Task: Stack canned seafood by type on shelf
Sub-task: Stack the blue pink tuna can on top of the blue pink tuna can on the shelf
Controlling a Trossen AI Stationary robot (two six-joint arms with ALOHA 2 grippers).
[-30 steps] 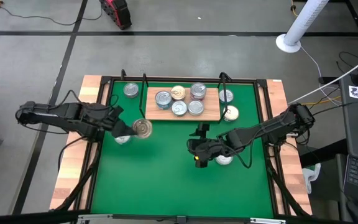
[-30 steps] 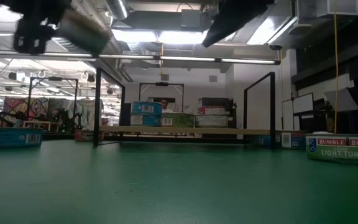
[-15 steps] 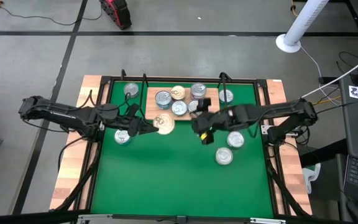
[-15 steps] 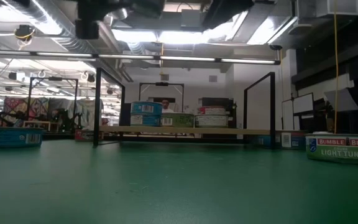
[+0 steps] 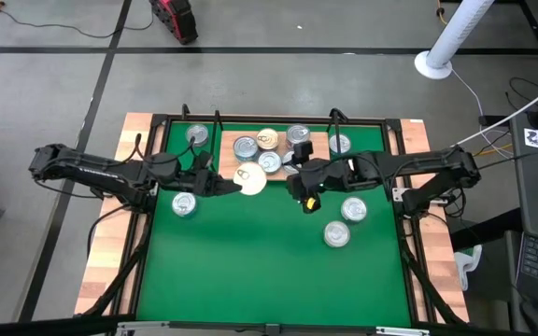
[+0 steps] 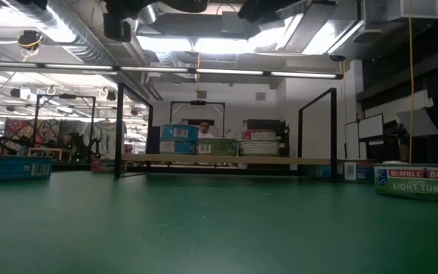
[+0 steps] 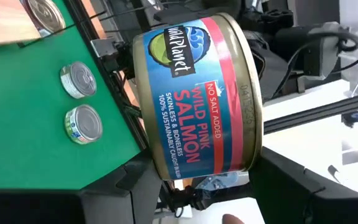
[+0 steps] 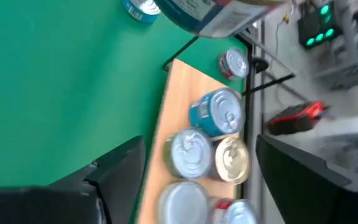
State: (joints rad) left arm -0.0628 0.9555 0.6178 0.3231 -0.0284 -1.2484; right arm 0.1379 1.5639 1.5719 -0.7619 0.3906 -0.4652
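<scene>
A pink-and-blue salmon can point(image 7: 197, 99) is held by my left gripper point(image 5: 236, 183), which reaches in level from the left. The can hangs over the near left corner of the wooden shelf point(image 5: 318, 168). Several cans stand on the shelf, among them a blue one point(image 8: 219, 115) and a gold-lidded one point(image 5: 267, 140). My right gripper point(image 5: 304, 187) hovers open above the shelf's near edge, just right of the held can, with nothing between its fingers point(image 8: 120, 174). Loose cans point(image 5: 184, 204) point(image 5: 354, 209) point(image 5: 336, 234) rest on the green mat. My left gripper pinches the salmon can between its two fingers point(image 7: 110, 199), which come in level from the table's left, one on each flat end point(image 7: 253, 149). The places of contact are hidden behind the can's label side. The can point(image 5: 250, 179) is lifted clear, its lid up.
Thin black wire posts point(image 6: 119, 129) point(image 6: 333, 133) stand at the shelf's sides. Two more cans point(image 5: 197, 135) point(image 5: 340, 144) sit on the mat on either side of the shelf. The near half of the green mat point(image 5: 250, 271) is open.
My left gripper has carried the salmon can toward the table's right, up to the shelf's near left corner, and has tipped to level. My right gripper has risen from well above the mat and gone toward the far edge, rolling, to the shelf's near edge.
</scene>
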